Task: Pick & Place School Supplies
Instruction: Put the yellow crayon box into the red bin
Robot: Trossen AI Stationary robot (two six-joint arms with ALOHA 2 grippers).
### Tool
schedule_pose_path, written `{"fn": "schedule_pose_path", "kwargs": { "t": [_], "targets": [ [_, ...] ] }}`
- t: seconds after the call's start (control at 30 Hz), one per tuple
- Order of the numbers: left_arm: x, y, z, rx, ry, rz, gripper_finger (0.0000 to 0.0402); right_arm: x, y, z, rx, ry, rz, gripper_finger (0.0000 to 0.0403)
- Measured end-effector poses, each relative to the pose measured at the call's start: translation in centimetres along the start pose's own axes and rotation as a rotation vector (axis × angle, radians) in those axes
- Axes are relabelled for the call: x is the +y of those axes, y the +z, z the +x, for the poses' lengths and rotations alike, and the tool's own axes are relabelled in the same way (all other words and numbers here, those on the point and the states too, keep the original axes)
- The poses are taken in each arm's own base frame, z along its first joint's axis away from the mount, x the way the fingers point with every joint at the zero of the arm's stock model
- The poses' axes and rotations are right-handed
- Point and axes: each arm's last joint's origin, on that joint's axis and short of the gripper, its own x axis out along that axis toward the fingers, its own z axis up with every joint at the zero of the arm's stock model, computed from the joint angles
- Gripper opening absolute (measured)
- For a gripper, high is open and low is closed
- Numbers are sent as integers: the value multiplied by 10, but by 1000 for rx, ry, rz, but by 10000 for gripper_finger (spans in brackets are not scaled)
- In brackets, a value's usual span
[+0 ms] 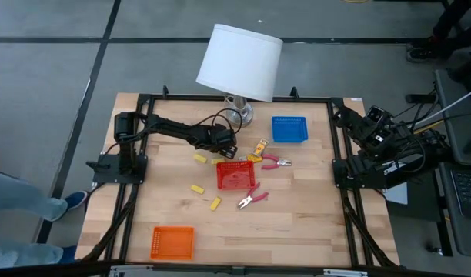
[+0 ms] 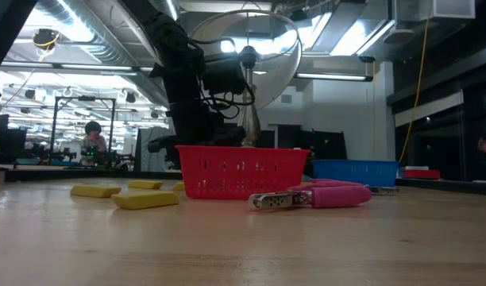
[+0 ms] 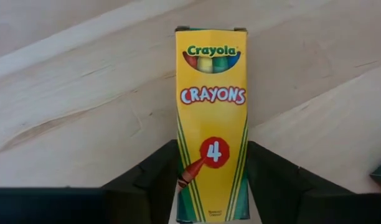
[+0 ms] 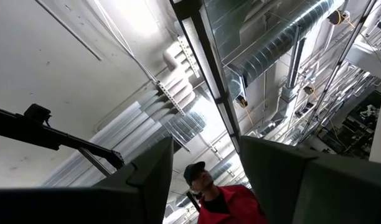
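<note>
My left gripper (image 1: 225, 151) is over the table's middle, just behind the red tray (image 1: 235, 175), shut on a yellow Crayola crayon box (image 3: 210, 112). A second orange-yellow box (image 1: 260, 145) lies right of it. Pale yellow blocks (image 1: 199, 158) (image 1: 195, 188) (image 1: 215, 203) lie flat left of the red tray. One pink-handled tool (image 1: 275, 161) lies right of the tray, another (image 1: 251, 198) in front of it. My right gripper (image 4: 206, 180) is parked at the right edge, open, pointing at the ceiling. My left gripper pinches the crayon box by its bottom end (image 3: 209, 193), one finger (image 3: 154, 180) on each long side. The box runs straight out past the fingertips, along the fingers, printed face toward the camera. I cannot tell whether its far end (image 3: 209, 31) is off the wood.
A white-shaded lamp (image 1: 239, 61) stands at the far edge behind my left arm. A blue tray (image 1: 289, 128) sits far right of centre, an orange tray (image 1: 172, 241) at the near left. Bare wood lies along the near edge and right side. A person shows in the right wrist view.
</note>
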Motion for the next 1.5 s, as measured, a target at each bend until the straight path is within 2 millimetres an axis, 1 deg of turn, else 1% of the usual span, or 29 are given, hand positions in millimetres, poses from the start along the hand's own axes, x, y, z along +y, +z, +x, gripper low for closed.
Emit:
{"fn": "schedule_pose_path", "kwargs": {
  "t": [0.17,0.3,0.4,0.57,0.7,0.9,1.07,1.17,1.3,1.37,1.5],
  "targets": [
    [-3,-1,-5,30,-51,48,167,0,0,0,1,2,6,190],
    [-6,-2,-15,9,-73,62,170,0,0,0,-2,4,7,190],
    [-6,1,-26,-39,-78,75,169,0,0,0,-2,4,7,190],
    [-2,6,-42,-83,-74,118,167,0,0,0,-2,3,7,190],
    [6,3,-55,-34,-38,173,169,0,0,0,-3,3,11,190],
    [21,-16,-96,44,35,314,170,0,0,0,-3,4,23,190],
    [24,-28,-135,4,-50,364,170,0,0,0,-1,2,18,190],
    [19,-36,-152,-38,-142,372,170,0,-1,0,0,2,7,190],
    [-2,-43,-163,-108,-323,410,170,0,-1,1,1,1,5,190],
    [-15,-46,-162,-143,-397,437,170,-1,-2,1,4,-1,4,190],
    [-31,-53,-144,-153,-409,516,170,-1,-2,1,3,0,4,190]
  ]
}}
